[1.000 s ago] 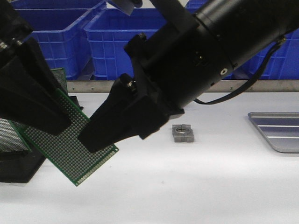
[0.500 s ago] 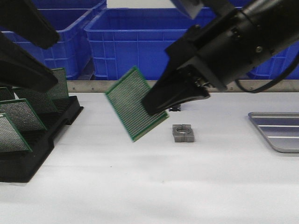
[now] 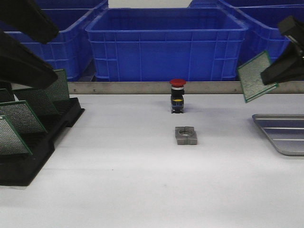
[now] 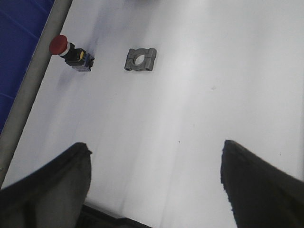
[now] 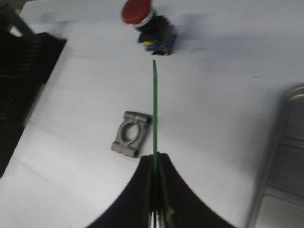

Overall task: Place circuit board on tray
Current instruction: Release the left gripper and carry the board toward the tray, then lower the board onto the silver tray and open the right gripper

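Observation:
A green perforated circuit board (image 3: 253,76) hangs tilted in the air at the far right, above and behind the silver tray (image 3: 284,134). My right gripper (image 3: 267,76) is shut on its edge. In the right wrist view the circuit board (image 5: 154,107) shows edge-on as a thin green line rising from the shut gripper (image 5: 155,159), with the tray's rim (image 5: 270,161) at the side. My left gripper (image 4: 154,152) is open over bare table, nothing between its fingers; its arm (image 3: 21,47) fills the front view's upper left.
A black slotted rack (image 3: 35,142) with several green boards stands at the left. A red push button (image 3: 177,95) and a grey metal clamp block (image 3: 185,135) sit mid-table. Blue bins (image 3: 166,42) line the back behind a metal rail.
My right gripper has carried the circuit board from the left side, across the middle, up to the far right near the tray. The left arm has drawn back to the upper left.

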Motion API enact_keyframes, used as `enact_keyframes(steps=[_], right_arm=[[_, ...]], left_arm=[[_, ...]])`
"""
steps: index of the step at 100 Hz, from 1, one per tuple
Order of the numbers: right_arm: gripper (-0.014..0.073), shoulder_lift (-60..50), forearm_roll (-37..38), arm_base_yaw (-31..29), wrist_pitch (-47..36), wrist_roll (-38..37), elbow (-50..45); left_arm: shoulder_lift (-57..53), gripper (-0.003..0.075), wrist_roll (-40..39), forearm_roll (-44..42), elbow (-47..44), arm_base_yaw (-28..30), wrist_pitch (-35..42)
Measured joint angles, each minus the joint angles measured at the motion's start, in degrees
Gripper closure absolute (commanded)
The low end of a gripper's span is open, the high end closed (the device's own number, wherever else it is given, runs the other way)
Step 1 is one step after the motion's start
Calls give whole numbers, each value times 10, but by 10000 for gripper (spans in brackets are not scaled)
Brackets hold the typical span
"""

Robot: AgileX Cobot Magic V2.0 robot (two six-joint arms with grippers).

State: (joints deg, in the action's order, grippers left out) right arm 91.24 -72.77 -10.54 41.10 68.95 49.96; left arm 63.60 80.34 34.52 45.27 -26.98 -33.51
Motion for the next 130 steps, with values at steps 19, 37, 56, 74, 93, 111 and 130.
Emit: enact_keyframes(steps=[19,37,56,74,93,111,130], right_arm=[[656,27,0,-58,-4,0,0],[656,69,0,-71,-24,-1,0],[637,99,0,-71,-50,-1,0],[446,100,-1,-71,-55,-3,0],[74,100,-7,-71,-55,-3,0],[25,99,-8,-71,-52,-2,0],[27,73,-5,-71,-6,-2,0]], left_arm=[[0,187,0,0,0,0,0],[0,187,0,0,0,0,0],[0,187,0,0,0,0,0],[0,187,0,0,0,0,0],[0,187,0,0,0,0,0],[0,187,0,4,0,0,0],[0,187,0,6,0,0,0]])
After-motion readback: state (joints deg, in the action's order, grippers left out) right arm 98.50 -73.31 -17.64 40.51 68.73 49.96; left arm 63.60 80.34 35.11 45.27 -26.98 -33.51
